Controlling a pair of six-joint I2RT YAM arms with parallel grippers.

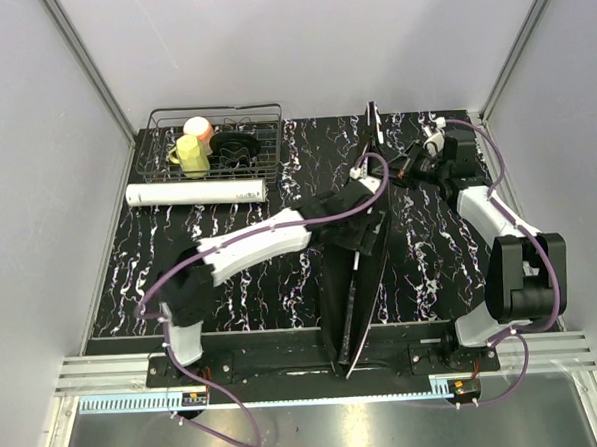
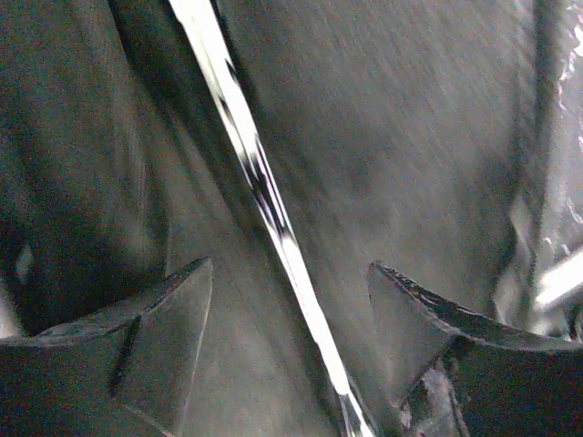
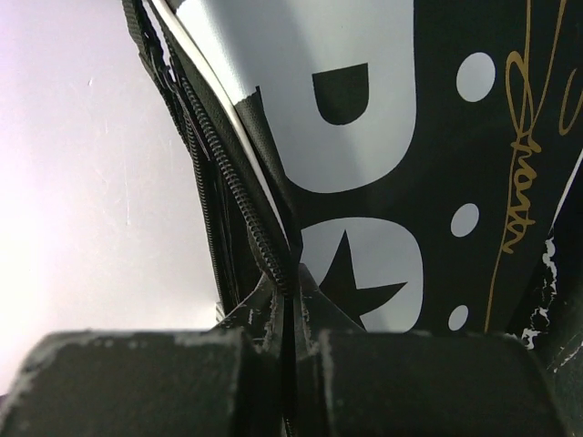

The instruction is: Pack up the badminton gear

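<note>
Likely zipping the SPORT bag: right gripper jaws pinch its zipper edge. Left gripper jaws stand apart above the fabric and next need a hold.

1. The left arm stretches from its base up and rightward toward the table's middle.
2. The left gripper points down, its fingers spread wide apart.
3. The right arm folds at the elbow and reaches back-left.
4. The right gripper has its fingers pressed together on the bag edge.
</note>
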